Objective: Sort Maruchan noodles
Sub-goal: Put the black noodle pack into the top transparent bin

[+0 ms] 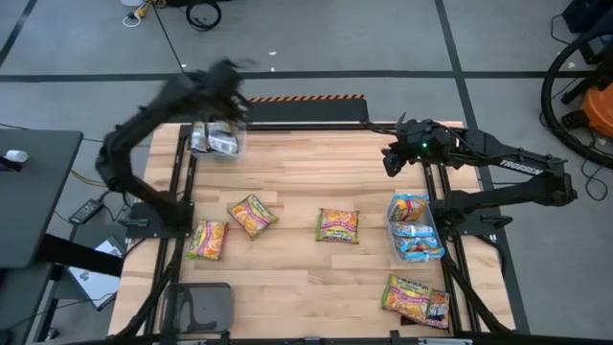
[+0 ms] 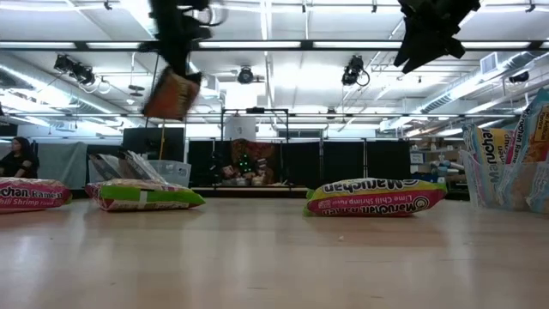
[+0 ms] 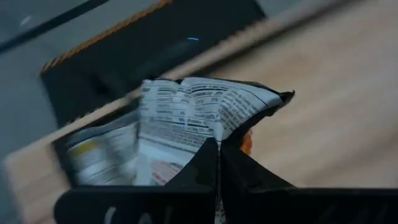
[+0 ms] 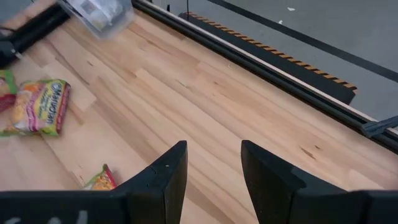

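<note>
holding a white-backed noodle packet [image 3: 205,109] by one crinkled edge, your left gripper [image 3: 217,163] has its fingers pinched tight together high over the far left corner of the table [image 1: 306,182], just above the clear bin [image 1: 216,140] that already has packets in it. that thin edge grip is the risk: the packet hangs loose below the fingers in the low view, so a quick swing could let it slip out, or a release off-centre could drop it on the bin's rim or the bare wood. your right gripper [image 4: 211,163] waits with its fingers spread and nothing between them, raised over the far right side. three orange-yellow packets [image 1: 252,214] lie loose mid-table, and more sit in the right bin [image 1: 415,230] and near the front right corner [image 1: 415,297]. watch that the left arm clears the bin wall when it lowers, since a knock could shift the bin.
</note>
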{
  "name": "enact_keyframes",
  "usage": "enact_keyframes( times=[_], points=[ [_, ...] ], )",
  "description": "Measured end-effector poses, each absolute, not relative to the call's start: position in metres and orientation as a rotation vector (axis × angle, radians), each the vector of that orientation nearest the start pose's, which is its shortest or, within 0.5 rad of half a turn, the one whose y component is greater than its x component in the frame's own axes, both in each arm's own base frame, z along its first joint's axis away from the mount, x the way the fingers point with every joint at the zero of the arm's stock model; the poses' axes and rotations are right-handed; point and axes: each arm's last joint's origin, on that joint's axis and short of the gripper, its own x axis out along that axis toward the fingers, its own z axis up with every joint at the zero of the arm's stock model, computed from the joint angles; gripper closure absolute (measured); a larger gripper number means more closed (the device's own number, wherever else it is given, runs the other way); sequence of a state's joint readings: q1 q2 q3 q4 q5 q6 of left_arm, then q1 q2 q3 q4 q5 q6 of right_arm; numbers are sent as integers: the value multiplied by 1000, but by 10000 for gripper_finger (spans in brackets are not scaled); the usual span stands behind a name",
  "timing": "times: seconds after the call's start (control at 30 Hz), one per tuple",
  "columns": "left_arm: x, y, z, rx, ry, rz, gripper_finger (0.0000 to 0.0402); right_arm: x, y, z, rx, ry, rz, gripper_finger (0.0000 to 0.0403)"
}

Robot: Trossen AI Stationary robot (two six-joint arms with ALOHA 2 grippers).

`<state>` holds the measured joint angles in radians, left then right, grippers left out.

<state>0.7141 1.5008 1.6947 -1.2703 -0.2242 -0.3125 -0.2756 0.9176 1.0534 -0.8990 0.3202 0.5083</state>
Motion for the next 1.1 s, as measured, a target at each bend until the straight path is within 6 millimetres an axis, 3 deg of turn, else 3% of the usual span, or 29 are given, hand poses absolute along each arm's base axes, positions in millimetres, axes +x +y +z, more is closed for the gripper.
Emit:
enact_keyframes(
  times=[0.1, 0.23, 0.5, 0.6, 0.77, 0.9, 1.1],
  points=[
    [176, 205, 395, -627, 870, 1077, 392, 156, -52, 341, 467, 592, -746, 246],
    [168, 230, 380, -778, 737, 968, 392, 160, -51, 341, 468, 578, -730, 246],
    [151, 249, 287, -1030, 767, 1016, 392, 164, -40, 340, 494, 586, -686, 246],
    [154, 254, 268, -1054, 654, 983, 392, 164, -38, 340, 488, 585, -679, 246],
    [162, 256, 253, -1049, 532, 985, 393, 165, -37, 341, 512, 569, -695, 246],
    [157, 253, 243, -1067, 571, 1062, 393, 165, -37, 341, 523, 566, -698, 246],
    [141, 250, 249, -1024, 603, 1170, 392, 165, -37, 340, 523, 566, -698, 246]
  ],
)
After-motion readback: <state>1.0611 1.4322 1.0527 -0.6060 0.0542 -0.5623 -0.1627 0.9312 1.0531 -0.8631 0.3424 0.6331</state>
